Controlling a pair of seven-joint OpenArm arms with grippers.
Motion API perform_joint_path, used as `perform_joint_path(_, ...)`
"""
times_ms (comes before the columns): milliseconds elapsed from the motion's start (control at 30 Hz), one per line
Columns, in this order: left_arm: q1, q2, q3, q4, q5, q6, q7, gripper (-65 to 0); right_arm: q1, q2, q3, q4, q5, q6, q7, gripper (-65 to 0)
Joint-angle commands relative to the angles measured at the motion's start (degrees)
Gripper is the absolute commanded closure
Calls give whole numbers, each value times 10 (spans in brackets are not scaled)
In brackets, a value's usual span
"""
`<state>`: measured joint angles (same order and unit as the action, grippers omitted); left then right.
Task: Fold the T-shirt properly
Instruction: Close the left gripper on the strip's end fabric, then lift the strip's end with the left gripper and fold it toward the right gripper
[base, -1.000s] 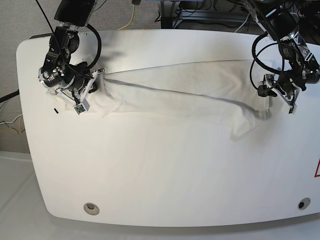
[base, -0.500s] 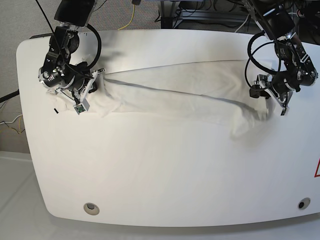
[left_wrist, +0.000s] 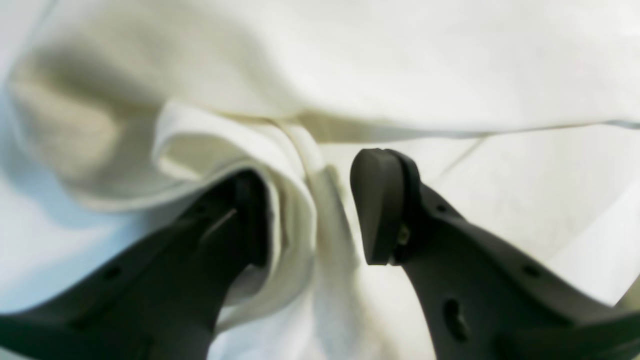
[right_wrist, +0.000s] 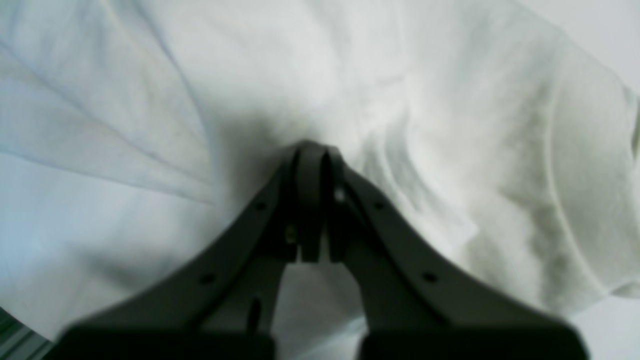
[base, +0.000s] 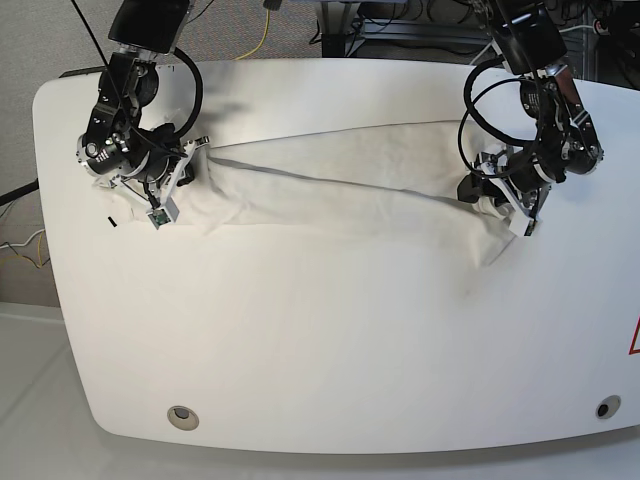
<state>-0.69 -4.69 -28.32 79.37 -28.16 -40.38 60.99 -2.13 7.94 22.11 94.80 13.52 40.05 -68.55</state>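
**Q:** Fingers first: how did each pair stand?

**A:** Fingers of the right gripper (right_wrist: 312, 200) were pressed together, tips buried in a pucker of white cloth; it looked like a pinch on the fabric, though the cloth between the pads was hidden. Those of the left gripper (left_wrist: 312, 205) stood apart, with a rolled fold of the T-shirt (base: 350, 185) lying between them. One finger (left_wrist: 245, 220) touched the fold; the other (left_wrist: 380, 205) stood clear, so I judged nothing was clamped there.

**Q:** And where was the shirt on the tabletop (base: 330, 340)?

**A:** It lay stretched as a long, narrow band across the far half, from one arm to the other, with the near half bare.

**Q:** How far along did the fold seem?

**A:** Partway, by my reading. The shirt looked doubled lengthwise into a strip, creased along its length, but the ends were bunched and it had not been brought down to a compact square. Cross folds seemed left to do.

**Q:** The arms' poses?

**A:** Each was bent down over one end of the strip, wrist low to the table, the left gripper (base: 505, 205) tilted toward the cloth.
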Motion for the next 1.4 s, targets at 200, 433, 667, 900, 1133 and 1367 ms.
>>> perform_joint_path(200,4,-5,8,1,30,4,36,-34,5,6,1,7,-1,-1,2,-6)
perform_joint_path(433,2,-5,8,2,30,4,37,-23,5,5,1,7,-1,-1,2,-6)
perform_joint_path(667,-2,-5,9,5,29,4,49,-22,5,5,1,7,-1,-1,2,-6)
perform_joint_path(900,-26,5,10,74,29,4,92,-22,5,5,1,7,-1,-1,2,-6)
perform_joint_path(1133,-50,44,29,128,29,4,102,-22,5,4,1,7,-1,-1,2,-6)
perform_joint_path(1367,-60,75,73,128,29,4,101,-22,5,3,1,7,-1,-1,2,-6)
